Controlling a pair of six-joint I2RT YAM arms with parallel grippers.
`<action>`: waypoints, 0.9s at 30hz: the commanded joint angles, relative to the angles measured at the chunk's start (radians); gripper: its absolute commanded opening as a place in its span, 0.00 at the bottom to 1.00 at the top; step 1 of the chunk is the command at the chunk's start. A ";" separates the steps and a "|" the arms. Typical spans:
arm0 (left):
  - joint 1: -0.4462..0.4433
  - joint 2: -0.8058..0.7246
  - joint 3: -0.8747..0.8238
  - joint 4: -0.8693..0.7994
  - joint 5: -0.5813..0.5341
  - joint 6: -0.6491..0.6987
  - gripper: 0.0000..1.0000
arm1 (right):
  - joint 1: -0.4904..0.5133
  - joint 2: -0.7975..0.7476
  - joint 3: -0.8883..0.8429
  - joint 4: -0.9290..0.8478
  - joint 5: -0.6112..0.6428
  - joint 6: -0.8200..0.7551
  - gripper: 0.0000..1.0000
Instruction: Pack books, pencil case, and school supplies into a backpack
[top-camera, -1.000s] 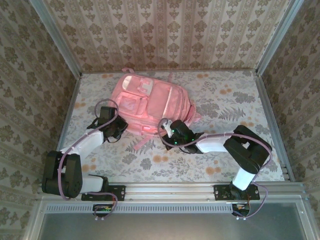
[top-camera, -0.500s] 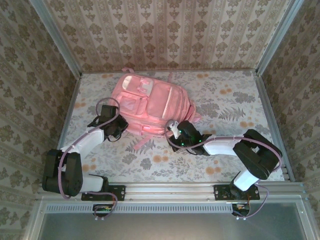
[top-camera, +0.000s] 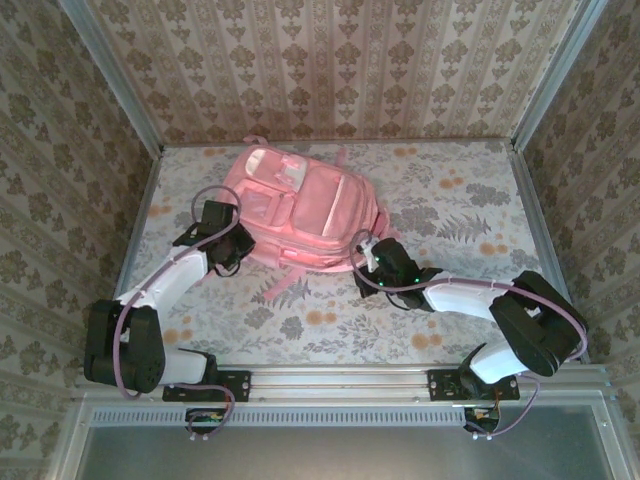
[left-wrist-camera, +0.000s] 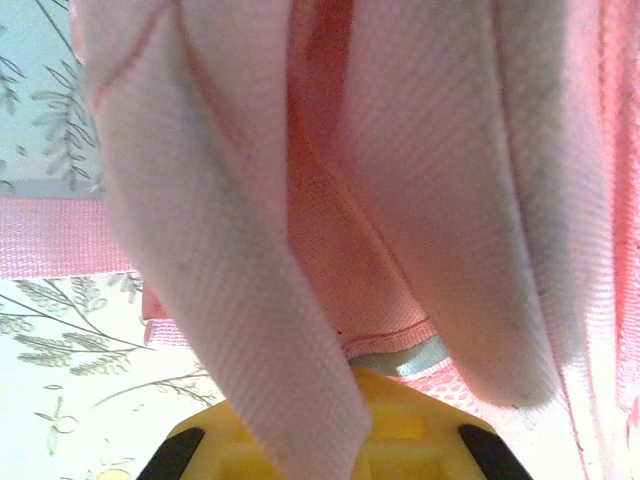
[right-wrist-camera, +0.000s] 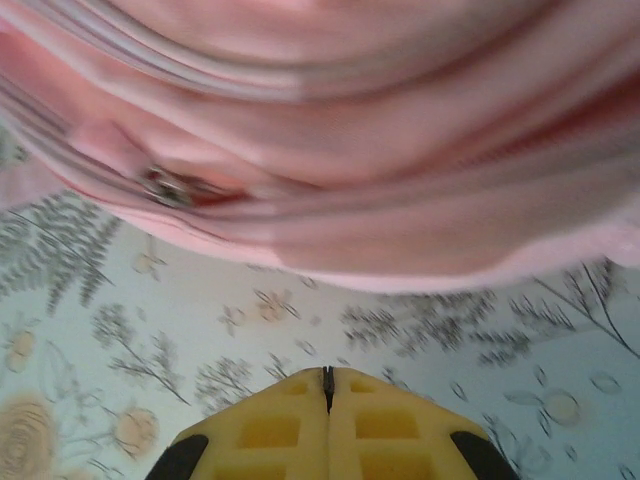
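Note:
The pink backpack (top-camera: 300, 210) lies flat at the back middle of the table, front pockets up. My left gripper (top-camera: 236, 260) sits at its lower left corner. In the left wrist view the jaws (left-wrist-camera: 372, 378) are shut on a hem of the backpack's fabric (left-wrist-camera: 430, 180), with a pale pink fold draped over the fingers. My right gripper (top-camera: 364, 262) is at the backpack's lower right corner, shut and holding nothing (right-wrist-camera: 326, 376), a little short of the bag's edge (right-wrist-camera: 330, 170). A zip pull (right-wrist-camera: 165, 186) shows on that edge. The books, pencil case and school supplies are out of view.
A pink strap (top-camera: 285, 290) trails from the bag's near edge onto the flowered tablecloth (top-camera: 450, 200). Patterned walls with metal rails (top-camera: 545, 240) close in the table on three sides.
My right gripper has slid rightward along the backpack's near edge to its right corner, staying shut. The left gripper has shifted slightly away from me, still on the fabric.

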 joint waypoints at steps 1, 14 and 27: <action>0.015 -0.015 0.051 -0.023 -0.123 0.048 0.00 | -0.002 -0.016 -0.014 -0.103 -0.006 0.015 0.00; -0.018 0.032 0.043 0.032 -0.058 0.080 0.00 | 0.041 -0.005 0.137 -0.082 -0.136 0.058 0.30; -0.001 0.055 -0.019 0.091 -0.013 0.034 0.00 | 0.063 0.288 0.507 -0.321 -0.211 0.031 0.20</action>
